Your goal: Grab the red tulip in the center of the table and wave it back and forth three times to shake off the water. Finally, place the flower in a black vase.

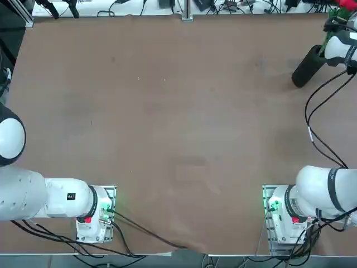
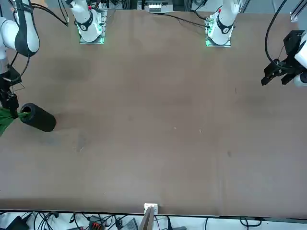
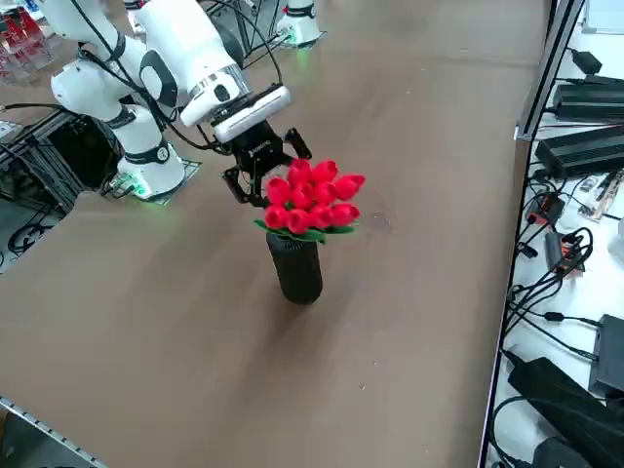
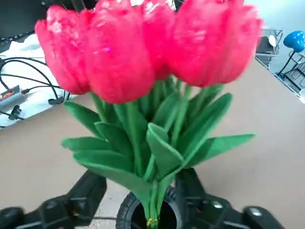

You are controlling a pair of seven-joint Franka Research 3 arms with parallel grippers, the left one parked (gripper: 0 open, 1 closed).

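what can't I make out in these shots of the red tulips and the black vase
- Stem ends of the red tulip bunch: in the right wrist view, they drop inside the dark tube vase.
- Tulip heads: cut off by the picture's edge in the front view.
- Far side of the black two-finger right gripper: blocked by its near side in the right side view.

blue lamp [image 4: 294, 41] beside a metal rack [image 4: 271, 45]
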